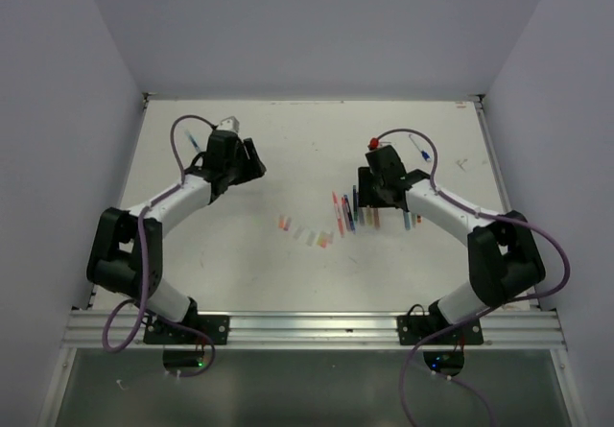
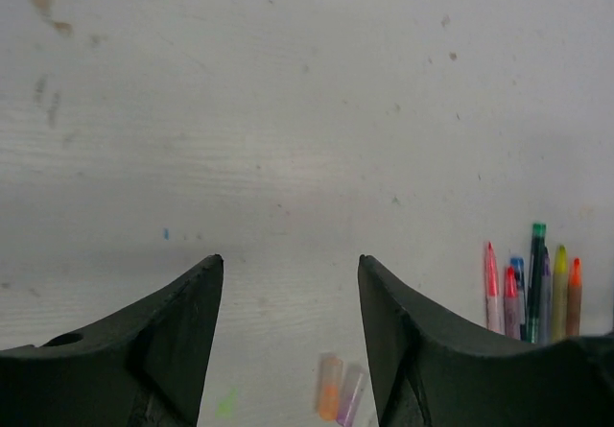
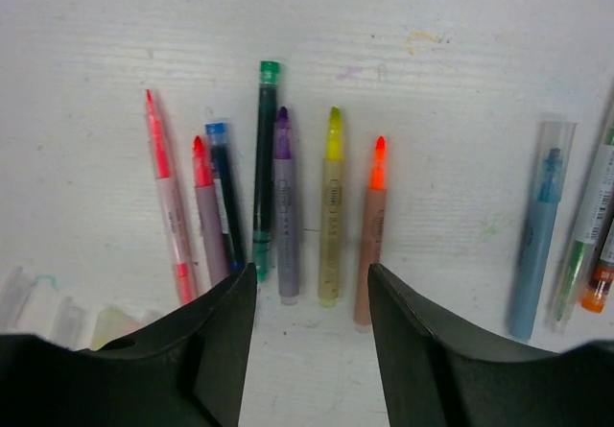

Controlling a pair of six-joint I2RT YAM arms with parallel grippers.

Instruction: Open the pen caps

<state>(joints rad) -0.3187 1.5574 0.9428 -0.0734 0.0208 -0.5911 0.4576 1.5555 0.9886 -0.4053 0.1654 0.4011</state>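
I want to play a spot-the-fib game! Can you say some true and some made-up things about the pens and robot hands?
1. The right gripper holds a pen. False: its jaws stand apart, empty.
2. The orange pen has its tip bare. True.
3. The pale blue pen wears a clear cap. True.
4. The left gripper hangs over the pen row. False: bare table lies below it, the pens off to one side.

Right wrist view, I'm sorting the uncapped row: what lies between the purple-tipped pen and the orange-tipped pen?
Only the yellow-tipped pen lies between the purple-tipped pen and the orange-tipped pen; the right wrist view shows it.
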